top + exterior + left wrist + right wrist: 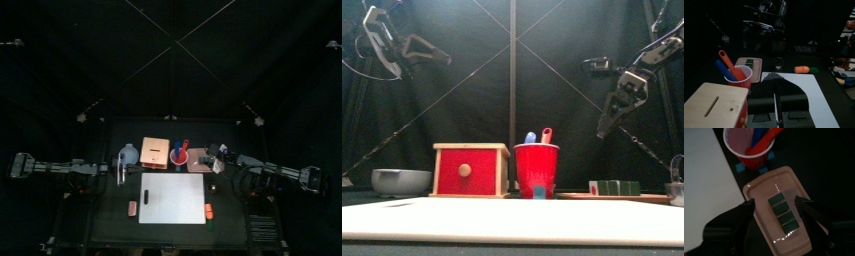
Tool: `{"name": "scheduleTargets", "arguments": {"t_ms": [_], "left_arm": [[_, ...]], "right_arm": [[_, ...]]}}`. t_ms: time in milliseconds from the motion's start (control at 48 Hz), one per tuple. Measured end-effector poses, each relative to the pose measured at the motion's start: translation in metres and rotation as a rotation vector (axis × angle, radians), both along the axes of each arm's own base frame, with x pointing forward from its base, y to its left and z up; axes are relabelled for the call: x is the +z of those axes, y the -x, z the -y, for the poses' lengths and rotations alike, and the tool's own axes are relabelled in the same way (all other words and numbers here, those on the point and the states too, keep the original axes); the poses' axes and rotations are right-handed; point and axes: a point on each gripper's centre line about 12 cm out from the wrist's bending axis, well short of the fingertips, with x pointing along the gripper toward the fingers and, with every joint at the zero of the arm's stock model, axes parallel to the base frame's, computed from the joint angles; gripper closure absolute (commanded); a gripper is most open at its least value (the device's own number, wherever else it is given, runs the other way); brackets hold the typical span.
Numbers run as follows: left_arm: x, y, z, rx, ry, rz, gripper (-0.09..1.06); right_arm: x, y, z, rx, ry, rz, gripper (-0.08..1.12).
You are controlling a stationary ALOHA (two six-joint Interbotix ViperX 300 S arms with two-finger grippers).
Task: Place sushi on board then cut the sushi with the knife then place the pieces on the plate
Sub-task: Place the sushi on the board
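Note:
The sushi roll, a row of dark green blocks, lies on the pink tray to the right of the red cup; the roll also shows low on the right in the front view. A blue and a red knife stand in the cup. My right gripper hangs open above the roll, one jaw on either side, not touching it. My left gripper is shut and empty, raised over the left side near the wooden box. The white board lies bare in front.
A blue-grey bowl stands left of the wooden box with the red drawer front. Small orange toy foods lie on the table at either side of the board.

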Motion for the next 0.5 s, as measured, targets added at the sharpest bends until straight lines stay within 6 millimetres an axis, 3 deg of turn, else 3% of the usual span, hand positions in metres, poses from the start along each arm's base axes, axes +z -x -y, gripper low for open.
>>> {"name": "scheduleTargets", "arguments": {"t_ms": [229, 500], "left_arm": [[-0.006, -0.006, -0.003, 0.012, 0.003, -0.031, 0.99], [-0.015, -0.013, -0.01, 0.034, 0.008, -0.07, 0.99]], "right_arm": [[-0.025, -0.003, 0.01, 0.055, 0.05, -0.232, 0.03], [-0.042, -0.01, 0.016, 0.107, 0.037, -0.355, 0.03]]}}
